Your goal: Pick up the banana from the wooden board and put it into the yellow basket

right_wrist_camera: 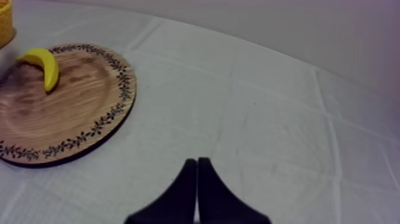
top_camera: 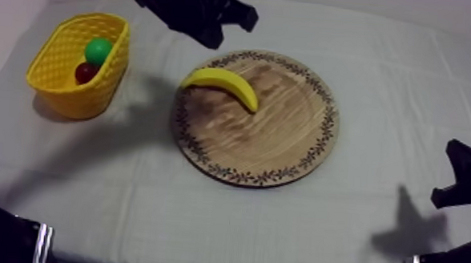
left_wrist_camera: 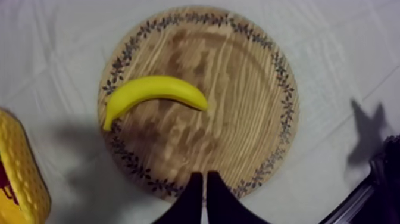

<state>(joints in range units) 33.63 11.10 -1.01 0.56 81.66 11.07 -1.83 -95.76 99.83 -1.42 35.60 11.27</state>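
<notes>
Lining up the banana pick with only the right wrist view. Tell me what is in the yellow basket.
Observer: The yellow basket holds a round green fruit and a small red fruit.
Operator: Report the left gripper.
Observer: The left gripper hangs above the rim of the wooden board, short of the banana; its fingers lie shut together on nothing.
Operator: Give me the basket's spacing.
Observer: The basket stands apart from the board, with bare cloth between them.
</notes>
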